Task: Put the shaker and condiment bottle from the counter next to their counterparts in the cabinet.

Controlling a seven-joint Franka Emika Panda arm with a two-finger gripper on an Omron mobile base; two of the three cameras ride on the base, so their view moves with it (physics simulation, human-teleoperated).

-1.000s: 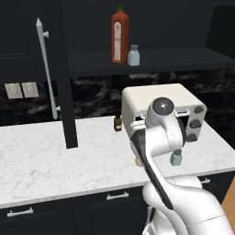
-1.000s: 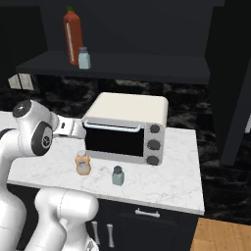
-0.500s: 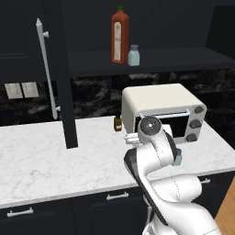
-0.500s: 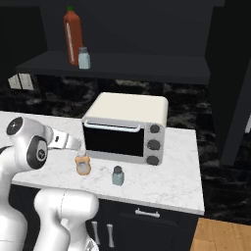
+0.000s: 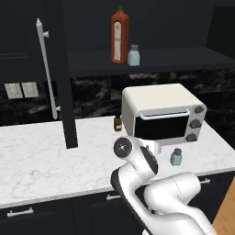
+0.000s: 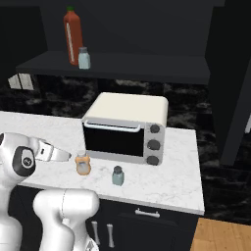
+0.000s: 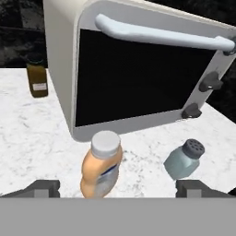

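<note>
- Gripper [image 7: 117,189]: you have it spread to full width, holding nothing. In the hand view its two dark fingertips [image 7: 44,188] stand far apart at the bottom, one at each side.
- Condiment bottle [image 7: 101,165]: the orange-peach bottle with the pale cap stands between the two fingertips, left of centre in the hand view. No finger touches it. From the right base view you see the same bottle [image 6: 83,164] on the table just past the tip of the arm.
- Shaker [image 7: 184,158]: the pale blue-grey shaker with the grey perforated cap stands on the table to the right of the bottle, apart from it and near the right-hand fingertip. In the left base view it [image 5: 176,157] sits in front of the oven's lower right corner.
- Toaster oven [image 7: 138,73]: the cream oven with a dark glass door, a pale bar handle and dark knobs stands directly behind the bottle and the shaker.
- Small brown bottle [image 7: 37,79]: you find it on the table beside the oven's left wall.
- Table [image 5: 41,160]: white marble pattern with grey veining, carrying the oven, both bottles and the shaker.
- Cabinet [image 5: 183,57]: the black wall unit above the oven. On its shelf stand the tall red bottle [image 5: 120,36] with a green cap and a second shaker [image 5: 133,55], just beside each other.
- Cabinet door [image 5: 59,73]: it stands open, edge toward you, with a long silver bar handle [image 5: 47,69].
</note>
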